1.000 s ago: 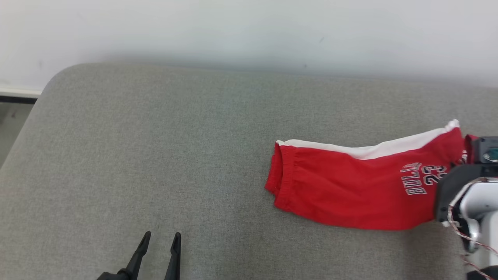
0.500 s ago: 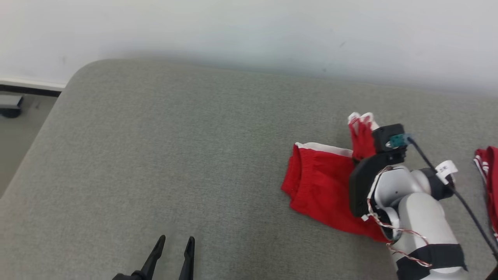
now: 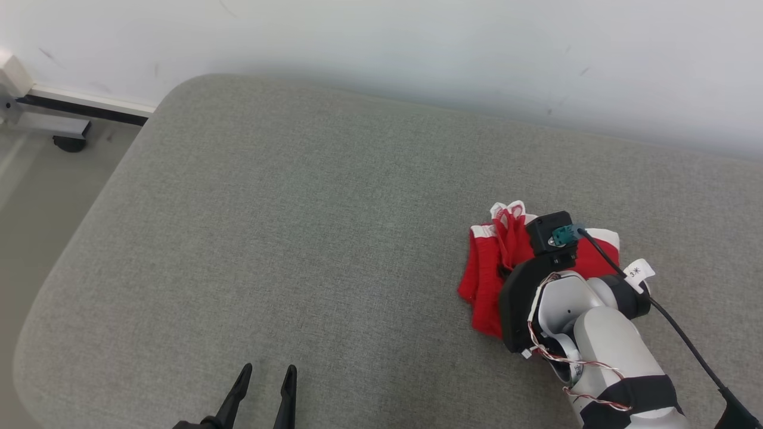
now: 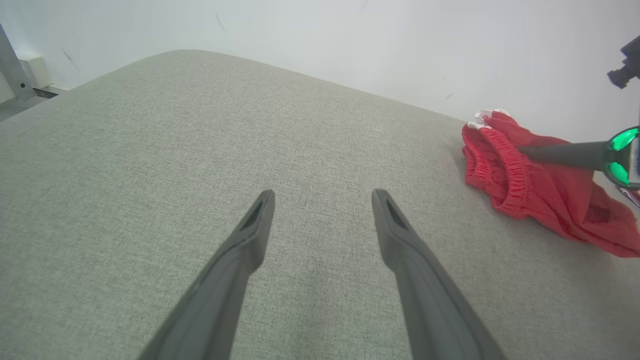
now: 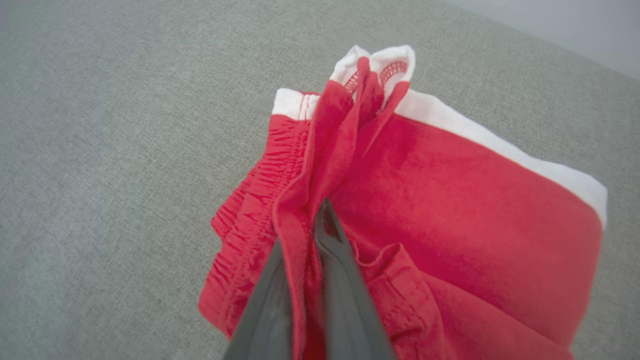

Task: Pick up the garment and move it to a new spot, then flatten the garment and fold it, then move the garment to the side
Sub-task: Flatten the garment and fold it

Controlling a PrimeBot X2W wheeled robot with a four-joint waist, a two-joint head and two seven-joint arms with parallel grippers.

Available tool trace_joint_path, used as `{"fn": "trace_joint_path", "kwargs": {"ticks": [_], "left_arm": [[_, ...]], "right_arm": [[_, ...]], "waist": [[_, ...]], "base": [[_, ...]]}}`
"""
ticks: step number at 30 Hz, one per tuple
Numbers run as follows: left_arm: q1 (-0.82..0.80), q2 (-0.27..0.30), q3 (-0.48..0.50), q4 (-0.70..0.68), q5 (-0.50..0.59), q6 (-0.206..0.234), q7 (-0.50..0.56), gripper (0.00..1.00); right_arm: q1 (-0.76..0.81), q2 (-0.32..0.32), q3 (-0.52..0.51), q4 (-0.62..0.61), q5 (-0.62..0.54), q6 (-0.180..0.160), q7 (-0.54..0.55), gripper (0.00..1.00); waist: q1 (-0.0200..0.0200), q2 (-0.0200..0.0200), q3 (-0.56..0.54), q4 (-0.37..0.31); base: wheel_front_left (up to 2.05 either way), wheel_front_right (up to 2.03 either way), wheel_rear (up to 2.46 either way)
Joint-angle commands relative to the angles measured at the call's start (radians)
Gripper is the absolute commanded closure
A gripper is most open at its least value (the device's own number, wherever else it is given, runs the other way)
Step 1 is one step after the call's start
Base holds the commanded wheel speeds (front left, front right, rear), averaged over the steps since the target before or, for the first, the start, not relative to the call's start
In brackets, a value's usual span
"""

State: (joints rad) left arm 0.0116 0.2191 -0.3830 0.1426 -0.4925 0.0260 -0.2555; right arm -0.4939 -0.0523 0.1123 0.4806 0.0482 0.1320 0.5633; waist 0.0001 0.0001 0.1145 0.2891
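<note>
The garment [image 3: 486,277] is a pair of red shorts with a white side stripe, lying doubled over at the right of the grey padded surface [image 3: 298,208]. My right gripper [image 5: 303,225] is shut on a bunched fold of the garment [image 5: 450,200], holding the hem end above the elastic waistband. My right wrist [image 3: 566,298] covers much of the cloth in the head view. Far to the left near the front edge, my left gripper [image 3: 269,368] stands open with nothing in it. In the left wrist view my left gripper [image 4: 324,194] hovers over bare fabric, with the garment [image 4: 530,185] at the right.
A white wall [image 3: 381,36] runs along the back of the surface. The surface's rounded corner and left edge drop to the floor [image 3: 36,196], where a frame foot with a caster [image 3: 67,142] stands. A black cable [image 3: 685,342] trails from my right wrist.
My right gripper has carried the garment's far end leftward over the waistband, so the shorts are doubled over. The head camera has turned. The left gripper stays open and still.
</note>
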Motion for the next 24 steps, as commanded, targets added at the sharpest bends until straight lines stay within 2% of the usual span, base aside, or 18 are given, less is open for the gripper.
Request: {"fn": "trace_joint_path", "kwargs": {"ticks": [1, 6, 7, 8, 11, 15, 17, 23, 24], "left_arm": [[0.003, -0.003, 0.002, 0.002, -0.003, -0.001, -0.008, 0.0], [0.006, -0.003, 0.005, 0.003, -0.004, -0.001, -0.007, 0.0], [0.005, -0.003, 0.005, 0.003, -0.004, -0.001, -0.007, 0.0], [0.004, -0.003, 0.004, 0.003, -0.004, -0.002, -0.007, 0.0], [0.003, -0.002, 0.003, 0.005, -0.004, -0.003, -0.007, 0.0], [0.012, 0.003, 0.006, 0.008, -0.007, 0.001, -0.008, 0.0], [0.017, 0.005, 0.008, 0.005, -0.008, 0.005, -0.008, 0.0], [0.025, 0.008, 0.008, -0.005, -0.01, 0.008, -0.008, 0.0], [0.023, 0.008, 0.007, -0.006, -0.009, 0.008, -0.009, 0.0]], "right_arm": [[-0.009, 0.003, 0.006, 0.002, 0.007, -0.002, -0.006, 1.0], [-0.013, 0.003, 0.037, 0.004, 0.038, -0.002, -0.022, 1.0], [-0.012, 0.003, 0.041, 0.007, 0.05, -0.002, -0.024, 0.31], [-0.011, 0.003, 0.041, 0.01, 0.056, -0.002, -0.027, 0.0], [-0.016, 0.004, 0.056, -0.007, 0.108, -0.002, -0.052, 0.0], [-0.013, 0.003, 0.047, -0.09, 0.23, -0.002, -0.09, 0.0], [0.004, -0.002, 0.018, -0.141, 0.208, -0.002, -0.101, 0.0], [0.113, -0.097, -0.097, -0.201, 0.054, -0.002, -0.102, 0.0], [0.129, -0.108, -0.104, -0.195, 0.027, -0.002, -0.106, 0.14]], "waist": [[-0.0001, -0.0001, -0.003, -0.002], [-0.0001, -0.0001, -0.01, -0.018], [-0.0001, -0.0001, -0.012, -0.021], [-0.0001, -0.0001, -0.012, -0.023], [-0.0001, -0.0001, -0.017, -0.031], [-0.0001, -0.0001, -0.034, -0.041], [-0.0001, -0.0001, -0.042, -0.047], [-0.0001, -0.0001, -0.049, -0.056], [-0.0001, -0.0001, -0.047, -0.056]], "base": [[0.0, 0.0, 0.0], [0.0, 0.0, 0.0], [0.0, 0.0, 0.0], [0.0, 0.0, 0.0], [0.0, 0.0, 0.0], [0.0, 0.0, 0.0], [0.0, 0.0, 0.0], [0.0, 0.0, 0.0], [0.0, 0.0, 0.0]]}}
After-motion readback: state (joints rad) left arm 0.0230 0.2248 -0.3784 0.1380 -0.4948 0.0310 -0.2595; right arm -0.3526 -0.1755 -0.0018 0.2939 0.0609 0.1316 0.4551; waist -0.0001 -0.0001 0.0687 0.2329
